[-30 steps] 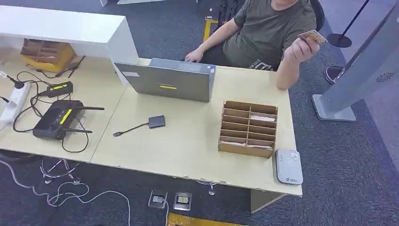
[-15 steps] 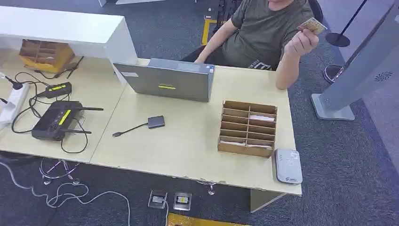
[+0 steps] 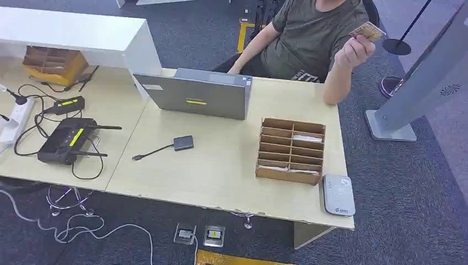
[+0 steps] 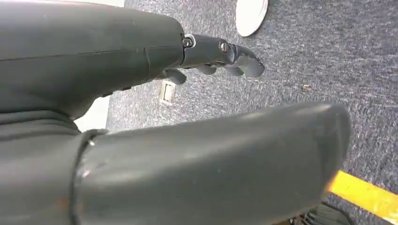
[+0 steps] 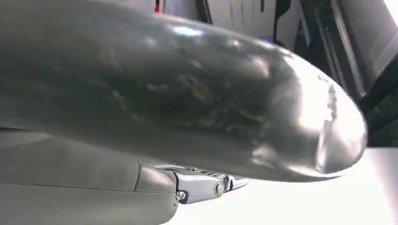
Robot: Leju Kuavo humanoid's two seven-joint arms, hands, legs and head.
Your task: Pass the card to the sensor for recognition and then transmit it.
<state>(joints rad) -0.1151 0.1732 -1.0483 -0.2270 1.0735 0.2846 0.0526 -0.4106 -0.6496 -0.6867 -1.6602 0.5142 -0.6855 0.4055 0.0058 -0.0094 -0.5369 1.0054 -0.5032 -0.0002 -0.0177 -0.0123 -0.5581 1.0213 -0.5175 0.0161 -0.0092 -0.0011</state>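
Observation:
A person seated behind the desk holds the card (image 3: 366, 30) up in a raised hand (image 3: 356, 51), beyond the desk's far right corner. The grey card sensor (image 3: 338, 194) lies flat at the desk's front right corner, just right of a wooden slotted organizer (image 3: 291, 150). My left hand (image 4: 141, 70) hangs over grey carpet, its dark fingers (image 4: 234, 54) stretched out and apart from the thick thumb, holding nothing. Of my right hand (image 5: 187, 108), the thumb takes up most of the right wrist view, with a little of a finger beneath it and nothing held.
On the light wooden desk (image 3: 221, 171) stand a half-open laptop (image 3: 196, 95), a small adapter with cable (image 3: 184, 143), and a black router (image 3: 66, 139) among cables at the left. A grey slanted kiosk (image 3: 425, 83) stands on the carpet to the right.
The person's hand has lifted the card slightly higher and a bit to the right. Things on the desk have not moved.

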